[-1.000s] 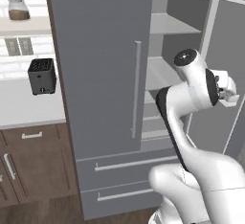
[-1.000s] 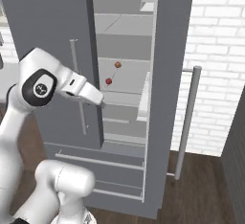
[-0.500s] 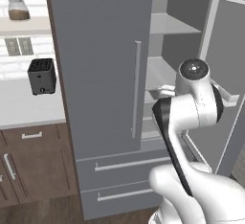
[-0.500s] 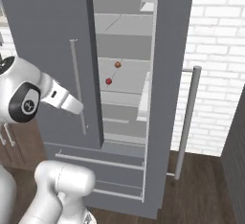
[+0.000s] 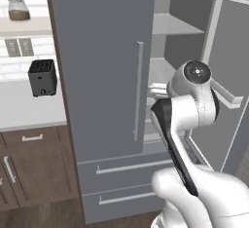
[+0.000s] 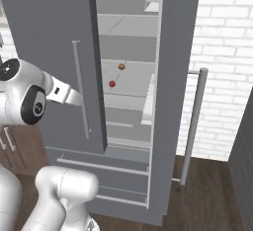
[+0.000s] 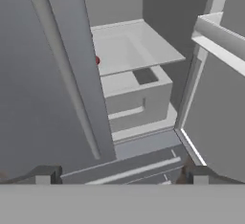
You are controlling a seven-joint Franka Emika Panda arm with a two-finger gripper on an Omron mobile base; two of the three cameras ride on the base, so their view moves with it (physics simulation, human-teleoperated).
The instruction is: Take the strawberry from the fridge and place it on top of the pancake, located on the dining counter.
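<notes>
The fridge has its left door shut and its right door swung wide open. On a pale shelf inside lies the tiny red strawberry; in the hand view the strawberry peeks out from behind the edge of the shut door. My gripper is open and holds nothing, out in front of the fridge and well short of the shelf. In the right base view the hand is in front of the left door, by its bar handle. The pancake and the dining counter are out of view.
A small brownish ball lies on the shelf behind the berry. A door bin juts from the open door. Two wide drawers run below. A black toaster stands on the white worktop at the left.
The arm has folded and the hand has swung left and lower, from the open side toward the shut left door. The jaws stayed open.
</notes>
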